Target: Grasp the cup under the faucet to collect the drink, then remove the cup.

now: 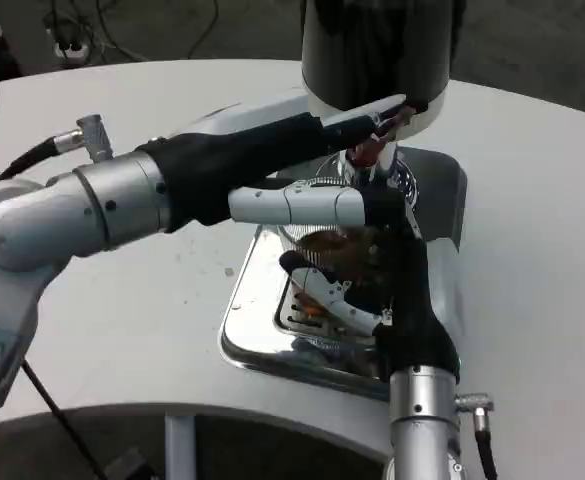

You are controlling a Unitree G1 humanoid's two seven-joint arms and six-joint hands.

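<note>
A clear cup [324, 243] with brown drink in it stands under the faucet [365, 152], above the chrome drip tray [255, 335]. My right hand [357, 262] comes up from the bottom edge and grips the cup, one white finger across its rim and others below it. My left arm reaches in from the left. Its hand [390, 116] lies against the red-tipped faucet lever at the base of the black dispenser [382, 45]. I cannot see whether those fingers close around the lever. The cup's right side is hidden by my right hand.
The dispenser stands on a white base at the back of the white table [532, 230]. Bare table lies to the left and right of the tray. The table's front edge runs close below the tray. Cables lie on the dark floor beyond.
</note>
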